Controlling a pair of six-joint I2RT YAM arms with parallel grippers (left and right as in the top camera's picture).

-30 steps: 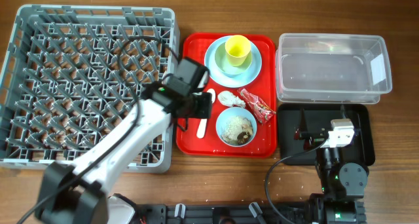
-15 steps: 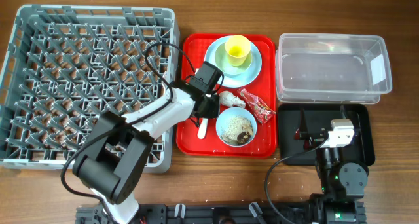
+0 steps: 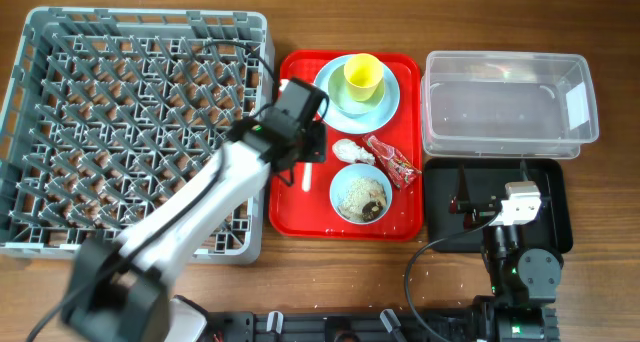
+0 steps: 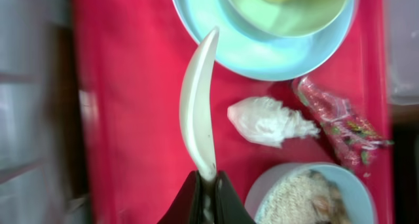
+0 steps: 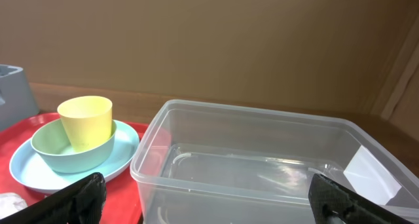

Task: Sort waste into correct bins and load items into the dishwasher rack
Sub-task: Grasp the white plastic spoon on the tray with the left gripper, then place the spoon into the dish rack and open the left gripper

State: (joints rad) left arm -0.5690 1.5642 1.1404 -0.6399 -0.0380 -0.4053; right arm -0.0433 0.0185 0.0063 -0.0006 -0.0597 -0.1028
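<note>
Left end effector (image 4: pixel 207 183) pinches white utensil (image 4: pixel 198 106); tissue (image 4: pixel 267 121) beside it

Two bowls (image 3: pixel 360 194), one plate (image 3: pixel 390 107), one cup (image 3: pixel 362 75)

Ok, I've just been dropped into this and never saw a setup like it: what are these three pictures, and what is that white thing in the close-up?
It is a two-armed robot at a table, each arm ending in a two-finger gripper. One picture looks straight down. The other two come from a camera on each wrist.

On the table are a grey dishwasher rack, a red serving tray, a clear tub and a black tray. The red tray carries a blue plate with a bowl and yellow cup, a tissue, a red wrapper and a bowl of food crumbs.

The left gripper is shut on a white plastic utensil over the red tray. I cannot tell whether it is a fork or a spoon. The right gripper is open and empty, facing the tub.
</note>
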